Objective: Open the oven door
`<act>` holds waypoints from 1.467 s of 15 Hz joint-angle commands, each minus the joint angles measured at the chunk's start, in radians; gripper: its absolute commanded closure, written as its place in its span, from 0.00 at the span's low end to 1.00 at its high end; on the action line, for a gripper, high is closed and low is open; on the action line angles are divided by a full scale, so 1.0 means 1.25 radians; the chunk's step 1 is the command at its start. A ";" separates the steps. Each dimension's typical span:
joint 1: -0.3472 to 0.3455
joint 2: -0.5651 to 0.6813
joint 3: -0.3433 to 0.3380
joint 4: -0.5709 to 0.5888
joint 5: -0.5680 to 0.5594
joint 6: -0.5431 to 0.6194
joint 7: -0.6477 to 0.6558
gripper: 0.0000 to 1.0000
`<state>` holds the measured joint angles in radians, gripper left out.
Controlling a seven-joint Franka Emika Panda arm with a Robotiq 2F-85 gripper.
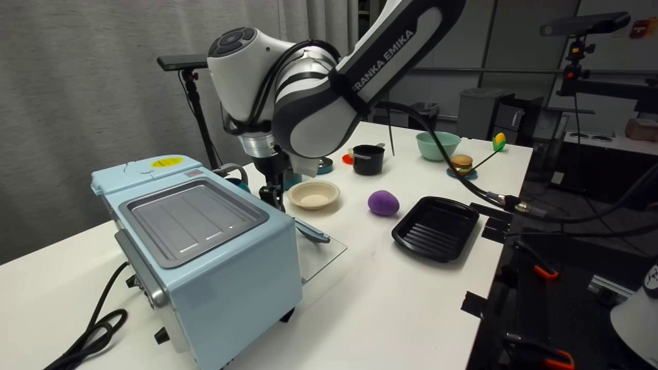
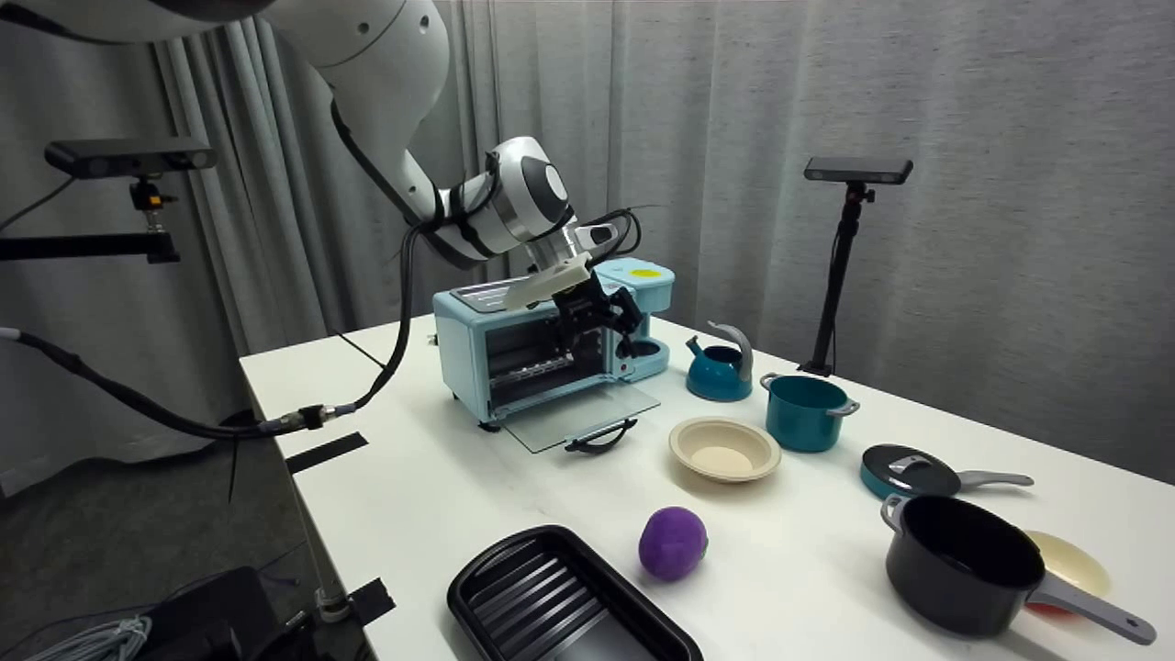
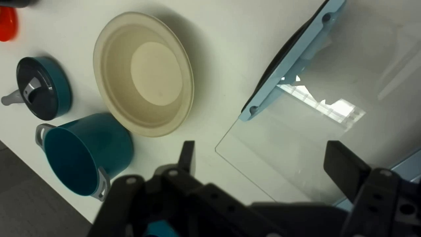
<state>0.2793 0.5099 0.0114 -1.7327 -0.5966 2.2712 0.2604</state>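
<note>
The pale-blue oven stands on the table in both exterior views, its front cavity exposed. The oven door is a clear glass panel, folded down in front of the oven and roughly flat. It also shows in an exterior view and in the wrist view. Its outer edge carries a pale-blue strip with a dark handle, also in the wrist view. My gripper is open and empty, above the door near one side edge. In the exterior views the gripper is close to the oven front.
A beige bowl and a teal pot stand near the door. A teal kettle stands beside the oven. A purple eggplant toy, black tray, black saucepan and lidded pan lie farther out.
</note>
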 commanded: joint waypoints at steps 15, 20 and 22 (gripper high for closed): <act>-0.047 -0.171 0.019 -0.179 0.142 0.117 -0.055 0.00; -0.032 -0.156 0.011 -0.169 0.132 0.095 -0.032 0.00; -0.033 -0.163 0.012 -0.179 0.134 0.097 -0.032 0.00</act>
<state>0.2468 0.3060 0.0169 -1.9589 -0.4268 2.3948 0.2187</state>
